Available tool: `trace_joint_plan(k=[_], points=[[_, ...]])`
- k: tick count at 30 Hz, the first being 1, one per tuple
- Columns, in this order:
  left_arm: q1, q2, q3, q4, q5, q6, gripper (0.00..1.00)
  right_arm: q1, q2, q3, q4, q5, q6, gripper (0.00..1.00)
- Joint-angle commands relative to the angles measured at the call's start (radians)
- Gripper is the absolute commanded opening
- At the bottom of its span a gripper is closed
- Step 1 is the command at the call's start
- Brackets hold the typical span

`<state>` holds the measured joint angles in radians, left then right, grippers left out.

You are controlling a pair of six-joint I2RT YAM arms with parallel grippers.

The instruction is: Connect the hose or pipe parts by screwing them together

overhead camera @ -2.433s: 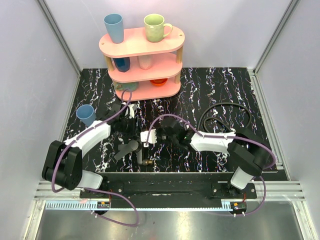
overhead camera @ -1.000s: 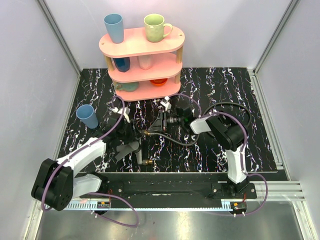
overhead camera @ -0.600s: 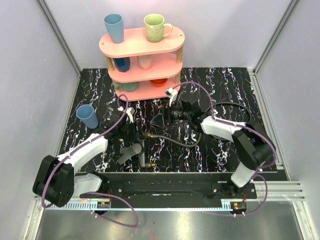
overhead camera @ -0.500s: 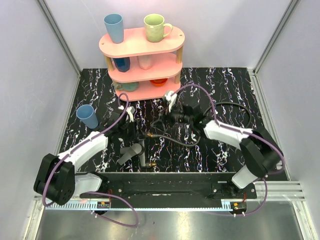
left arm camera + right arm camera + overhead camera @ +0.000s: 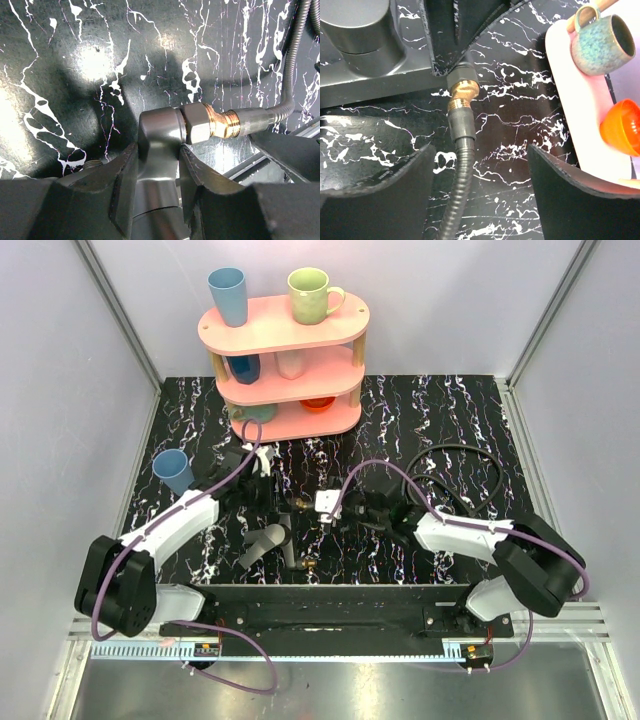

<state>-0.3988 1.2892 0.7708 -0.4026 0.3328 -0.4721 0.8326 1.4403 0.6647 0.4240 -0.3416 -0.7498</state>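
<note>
hose (image 5: 260, 120) brass end meeting nozzle (image 5: 159, 129), left gripper (image 5: 156, 169) clamping nozzle, right wrist shows right gripper (image 5: 480, 155) spread open

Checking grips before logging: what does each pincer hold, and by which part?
Left pincer grips the grey nozzle by its stem, just under its head. Right pincer is open around the hose, holding nothing.

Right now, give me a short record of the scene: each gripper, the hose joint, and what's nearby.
left gripper: shut on the grey nozzle
right gripper: open, astride the black hose, apart from it
joint: hose end seated at the brass connector on the nozzle; tightness cannot be told
nearby: pink shelf with cups at the back
</note>
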Motion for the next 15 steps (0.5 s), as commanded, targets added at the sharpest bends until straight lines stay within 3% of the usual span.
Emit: trace_joint_plan(k=[1,9,13,15], points=[[0.006,0.008,0.074,0.054,0.077,0.001,0.0,0.033,0.022,0.027,0.035,0.067,-0.177,0.78],[0.006,0.025,0.082,0.054,0.084,0.0,0.0,0.06,0.092,0.081,0.004,0.081,-0.229,0.7],[0.006,0.03,0.082,0.054,0.087,-0.002,0.0,0.086,0.129,0.081,0.048,0.113,-0.246,0.56],[0.005,0.035,0.084,0.053,0.098,-0.005,0.0,0.102,0.152,0.084,0.058,0.124,-0.255,0.56]])
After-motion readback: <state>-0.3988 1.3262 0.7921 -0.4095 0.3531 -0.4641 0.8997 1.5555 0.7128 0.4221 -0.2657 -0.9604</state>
